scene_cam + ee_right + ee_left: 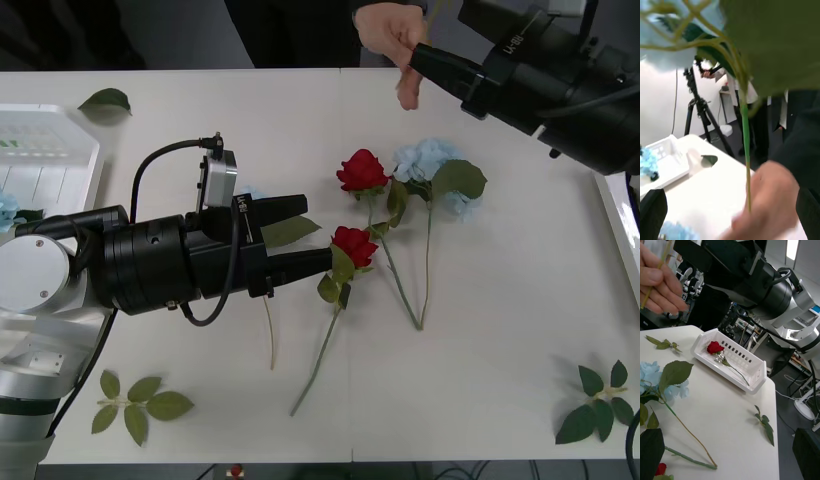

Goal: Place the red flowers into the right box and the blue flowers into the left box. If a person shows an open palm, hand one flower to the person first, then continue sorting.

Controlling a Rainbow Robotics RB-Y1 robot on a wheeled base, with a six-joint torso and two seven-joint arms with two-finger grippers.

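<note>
Currently your right gripper [418,58] is raised at the table's far edge, its black fingers against the person's hand [392,38]; they are parted, and the hand holds the blue flower's stem [746,150]. You have released the stem to that hand. Your left gripper [318,233] hangs parted and empty beside a red rose [354,244] mid-table.

Two roses [356,210] lie mid-worktop [500,350], a hydrangea [430,165] to their right, one rose [715,347] in the right box [752,369]
</note>
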